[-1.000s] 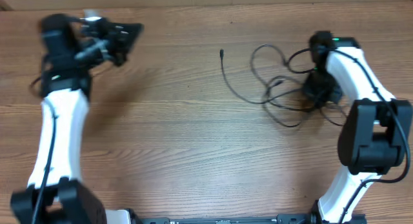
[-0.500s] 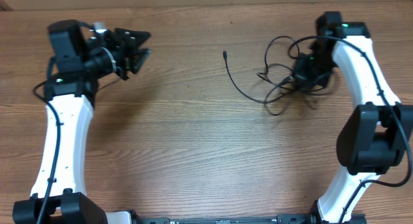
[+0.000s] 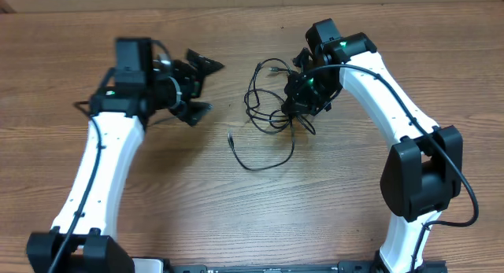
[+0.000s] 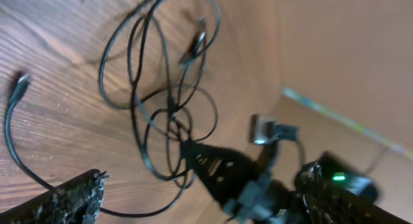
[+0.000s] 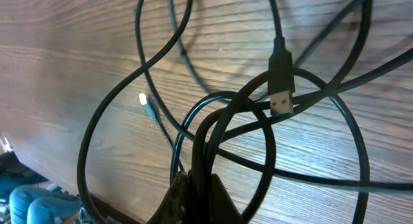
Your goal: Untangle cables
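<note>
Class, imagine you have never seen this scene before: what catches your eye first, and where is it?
A knot of thin black cables lies at the far middle of the table, pinched by the right gripper. A silver USB plug sits among the loops, and the left gripper is open just beside the tangle.
</note>
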You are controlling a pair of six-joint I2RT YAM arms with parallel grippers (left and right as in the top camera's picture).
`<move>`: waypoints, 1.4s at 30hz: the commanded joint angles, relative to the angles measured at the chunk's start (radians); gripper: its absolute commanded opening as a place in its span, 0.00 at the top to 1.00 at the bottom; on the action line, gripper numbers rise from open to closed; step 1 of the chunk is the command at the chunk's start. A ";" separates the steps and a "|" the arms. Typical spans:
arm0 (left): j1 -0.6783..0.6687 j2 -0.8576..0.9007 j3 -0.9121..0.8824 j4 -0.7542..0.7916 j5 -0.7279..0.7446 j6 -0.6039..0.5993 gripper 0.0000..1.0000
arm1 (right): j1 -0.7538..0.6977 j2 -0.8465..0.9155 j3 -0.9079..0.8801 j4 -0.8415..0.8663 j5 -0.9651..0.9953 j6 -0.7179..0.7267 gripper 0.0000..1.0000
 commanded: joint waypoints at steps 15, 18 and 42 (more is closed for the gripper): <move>-0.221 0.338 0.001 0.093 0.141 -0.277 0.40 | -0.014 -0.001 0.026 0.000 0.013 0.003 0.96; -0.230 0.368 0.001 0.119 0.130 -0.294 0.74 | -0.014 -0.001 0.026 0.000 0.013 0.003 0.96; -0.021 0.121 0.003 0.182 0.134 -0.068 0.96 | -0.053 -0.001 0.026 -0.056 0.379 0.068 0.96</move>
